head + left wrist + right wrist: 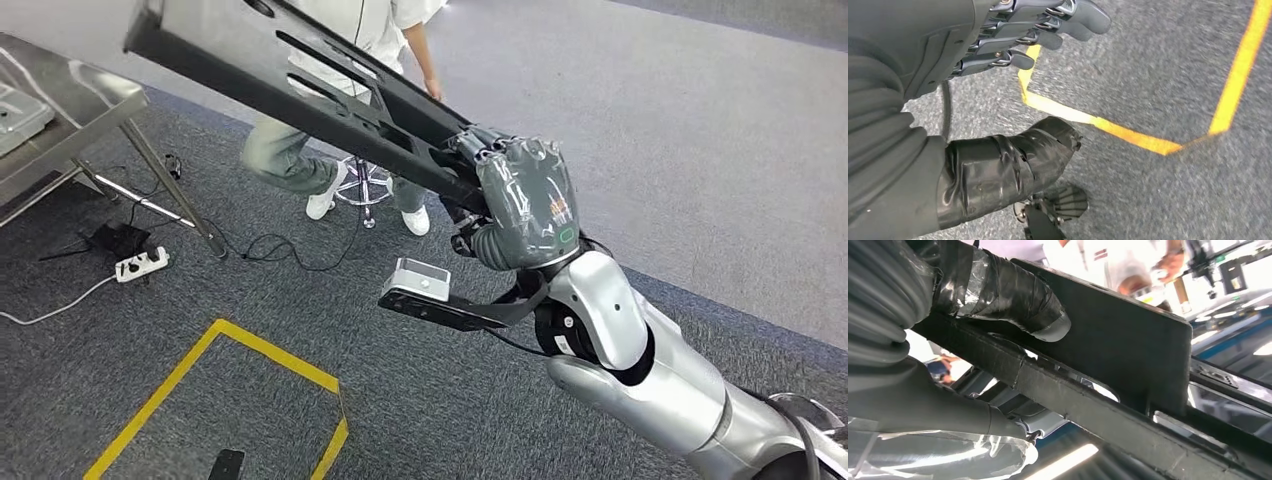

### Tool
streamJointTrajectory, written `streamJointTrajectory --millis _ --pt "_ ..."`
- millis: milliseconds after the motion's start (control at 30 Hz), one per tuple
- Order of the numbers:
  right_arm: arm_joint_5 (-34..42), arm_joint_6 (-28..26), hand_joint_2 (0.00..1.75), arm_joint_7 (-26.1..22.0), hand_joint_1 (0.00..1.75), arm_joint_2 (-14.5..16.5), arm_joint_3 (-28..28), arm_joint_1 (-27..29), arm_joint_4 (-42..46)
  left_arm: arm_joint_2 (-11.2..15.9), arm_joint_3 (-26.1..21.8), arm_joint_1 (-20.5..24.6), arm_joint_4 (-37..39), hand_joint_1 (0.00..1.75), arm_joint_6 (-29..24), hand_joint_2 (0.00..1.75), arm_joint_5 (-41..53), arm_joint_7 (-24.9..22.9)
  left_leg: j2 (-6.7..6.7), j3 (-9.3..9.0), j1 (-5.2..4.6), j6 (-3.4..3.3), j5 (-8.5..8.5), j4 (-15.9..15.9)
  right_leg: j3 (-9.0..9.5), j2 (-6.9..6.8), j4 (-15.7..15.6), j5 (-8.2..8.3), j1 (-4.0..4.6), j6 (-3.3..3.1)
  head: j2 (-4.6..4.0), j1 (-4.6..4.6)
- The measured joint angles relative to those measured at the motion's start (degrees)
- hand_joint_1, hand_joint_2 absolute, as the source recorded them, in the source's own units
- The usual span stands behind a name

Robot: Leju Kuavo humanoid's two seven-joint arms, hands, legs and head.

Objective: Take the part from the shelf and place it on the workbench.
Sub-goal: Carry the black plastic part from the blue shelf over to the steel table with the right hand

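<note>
Fingers of the right hand [520, 200] are clenched around the long black part [300, 85], the taped thumb [1013, 297] pressed on one face and the others wrapped under its edge. From the head view the part runs from the hand at about 3 o'clock of centre up toward 10 o'clock, tilted, its far end at the top left corner, held in the air above the grey carpet floor [700, 150].

Behind the part, at 12 o'clock, a person [330, 150] in a white top and pale trousers sits on a chrome-based stool. At 9 o'clock a metal workbench [70, 110] stands on slanted legs, well apart from the part. Yellow floor tape [270, 355] marks a corner at 7 o'clock. Near the workbench leg lies a white power strip [140, 265] with cables trailing from it.

Hanging over the carpet and the yellow tape, the left hand [998, 75] holds nothing, its fingers [1048, 25] loosely spread and apart from the taped thumb.
</note>
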State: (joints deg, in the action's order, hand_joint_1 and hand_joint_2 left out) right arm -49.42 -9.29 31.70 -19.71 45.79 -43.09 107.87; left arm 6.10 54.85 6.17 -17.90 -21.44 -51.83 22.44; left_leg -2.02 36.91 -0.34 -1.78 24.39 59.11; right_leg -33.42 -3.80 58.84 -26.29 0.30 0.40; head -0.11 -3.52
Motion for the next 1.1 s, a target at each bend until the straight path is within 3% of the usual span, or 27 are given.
streamJointTrajectory --millis 67,100,167,200,233,267,300,367,433,500,533,600,667,733,767,800,867,933,1033,1100 --pt "0.0 0.0 1.75 0.0 1.75 0.0 0.0 0.0 0.0 0.0 0.0 -0.1 0.0 0.0 -0.2 1.75 0.1 -0.1 0.98 -0.29 0.26 -0.61 -0.22 -0.5 -0.48 0.77 1.5 -1.24 -0.17 0.52 0.0 0.04" --pt "0.0 0.0 1.75 0.0 1.75 0.0 0.0 -0.1 0.0 0.0 0.0 -0.1 0.0 0.0 -0.3 1.75 0.1 -0.1 1.44 -0.46 0.38 -0.93 -0.31 -0.7 -1.51 1.67 3.8 -2.63 -0.28 0.72 0.0 0.07" --pt "-0.1 0.0 1.75 0.0 1.75 -0.1 -0.1 0.1 0.0 0.0 0.0 0.1 0.0 0.0 -0.3 1.75 0.2 -0.1 2.47 -0.54 0.39 -1.32 -0.29 -0.7 -5.1 3.05 11.1 -5.94 -0.44 0.89 0.0 0.1" --pt "-0.1 0.0 1.75 0.0 1.75 -0.1 -0.1 0.2 0.0 0.0 0.0 0.1 0.0 0.0 -0.4 1.75 0.2 -0.1 3.05 -0.55 0.39 -1.39 -0.26 -0.7 -6.85 3.28 14.3 -6.91 -0.48 0.98 0.0 0.1" --pt "-0.2 0.0 1.75 0.0 1.75 -0.2 -0.1 0.4 0.0 0.0 0.0 0.1 0.0 0.0 -0.5 1.75 0.2 -0.1 3.69 -0.57 0.39 -1.39 -0.23 -0.6 -7.87 3.37 15.9 -6.84 -0.57 1.06 0.0 0.1" --pt "-0.3 0.0 1.75 0.0 1.75 -0.2 -0.1 0.4 0.0 0.0 0.0 0.1 0.0 0.0 -0.6 1.75 0.2 -0.1 4.39 -0.62 0.41 -1.35 -0.17 -0.5 -7.86 3.44 15.3 -5.69 -0.7 1.12 0.0 0.1" --pt "-0.5 0.0 1.75 0.0 1.75 -0.2 -0.1 0.5 0.0 0.0 0.0 0.0 0.0 0.0 -0.6 1.75 0.2 -0.1 5.09 -0.69 0.45 -1.25 -0.08 -0.4 -6.78 3.65 12.6 -3.68 -0.86 1.13 0.0 0.11" --pt "-0.8 0.0 1.75 0.0 1.75 -0.3 -0.1 0.4 0.1 0.0 0.0 0.1 0.0 0.0 -0.7 1.75 0.3 -0.1 6.47 -0.71 0.47 -0.85 0.17 0.0 -3.45 5.48 5.0 -0.17 -1.27 1.08 0.0 0.12" --pt "-1.0 0.1 1.75 0.0 1.75 -0.3 -0.1 0.4 0.3 0.0 0.0 0.1 0.0 0.0 -0.7 1.75 0.3 -0.1 7.55 -0.38 0.59 -0.26 0.2 0.2 -1.59 7.14 1.1 0.72 -1.4 0.94 0.0 0.08" --pt "-1.2 0.2 1.75 -0.1 1.75 -0.3 -0.1 0.4 0.6 0.0 0.0 0.0 0.0 0.0 -0.8 1.75 0.3 0.0 8.56 -0.11 0.83 0.46 -0.02 0.1 -1.3 6.72 0.8 0.69 -1.21 0.49 0.0 0.03" --pt "-1.3 0.3 1.75 -0.1 1.75 -0.3 -0.1 0.3 0.7 0.0 0.0 -0.2 0.0 0.0 -0.8 1.75 0.3 0.0 8.33 0.04 0.92 0.78 0.08 0.3 -1.14 6.16 0.5 0.81 -1.19 0.12 0.0 0.04" --pt "-1.6 0.5 1.75 -0.1 1.75 -0.3 -0.1 0.2 0.8 -0.1 0.0 -0.2 0.0 0.0 -0.8 1.75 0.4 0.0 6.04 1.38 0.88 1.36 1.68 3.0 -0.76 5.06 0.1 1.01 -1.23 -0.66 0.0 -0.18" --pt "-1.7 0.7 1.75 -0.1 1.75 -0.3 -0.1 0.2 0.9 -0.1 0.0 0.0 0.0 0.0 -0.8 1.75 0.5 0.1 3.34 4.71 0.92 1.76 4.83 9.7 -0.62 3.86 0.0 0.94 -1.01 -1.15 0.0 -0.39" --pt "-1.7 0.9 1.75 -0.1 1.75 -0.3 0.0 0.3 0.9 -0.1 0.0 0.1 0.0 0.0 -0.9 1.75 0.7 0.3 2.66 7.48 1.02 1.92 6.36 15.1 -0.61 2.57 0.1 0.77 -0.81 -1.34 0.0 -0.39" --pt "-1.7 1.0 1.75 -0.1 1.75 -0.3 0.0 0.3 0.9 -0.1 0.0 0.0 0.0 0.0 -0.9 1.75 0.7 0.3 2.55 7.49 1.03 1.89 5.73 15.0 -0.59 1.94 0.1 0.68 -0.76 -1.36 0.0 -0.4" --pt "-1.7 1.1 1.75 -0.1 1.75 -0.3 0.0 0.4 0.9 -0.1 0.0 0.0 0.0 0.0 -0.9 1.75 0.7 0.4 2.31 6.32 1.01 1.78 4.24 12.7 -0.54 1.36 0.2 0.6 -0.71 -1.32 0.0 -0.4" --pt "-1.8 1.2 1.75 -0.1 1.75 -0.3 0.0 0.3 1.0 -0.1 0.0 0.1 0.0 0.0 -0.9 1.75 0.8 0.5 0.66 2.28 0.69 1.35 1.26 5.2 -0.37 0.23 0.2 0.37 -0.48 -1.04 0.0 -0.41" --pt "-1.8 1.3 1.75 -0.2 1.75 -0.3 0.0 0.3 1.1 -0.1 0.0 0.3 0.0 0.0 -0.9 1.75 0.8 0.7 -0.51 -0.02 0.21 0.65 0.3 0.6 -0.25 -0.76 0.2 0.11 -0.18 -0.57 0.0 -0.32" --pt "-1.8 1.6 1.75 -0.5 1.75 -0.3 0.0 0.2 1.3 -0.1 0.0 0.3 0.0 0.0 -0.9 1.75 0.9 0.8 0.83 -0.19 0.19 -0.23 0.26 -0.2 0.01 -1.86 0.1 -0.29 -0.07 0.28 0.0 -0.27" --pt "-1.9 1.8 1.75 -0.6 1.75 -0.3 0.0 0.1 1.4 -0.1 0.0 0.1 0.0 0.0 -0.9 1.75 0.9 0.8 1.86 -0.54 0.47 -0.8 -0.02 -0.6 -0.83 -0.3 2.6 -2.04 -0.26 0.81 0.0 -0.16"
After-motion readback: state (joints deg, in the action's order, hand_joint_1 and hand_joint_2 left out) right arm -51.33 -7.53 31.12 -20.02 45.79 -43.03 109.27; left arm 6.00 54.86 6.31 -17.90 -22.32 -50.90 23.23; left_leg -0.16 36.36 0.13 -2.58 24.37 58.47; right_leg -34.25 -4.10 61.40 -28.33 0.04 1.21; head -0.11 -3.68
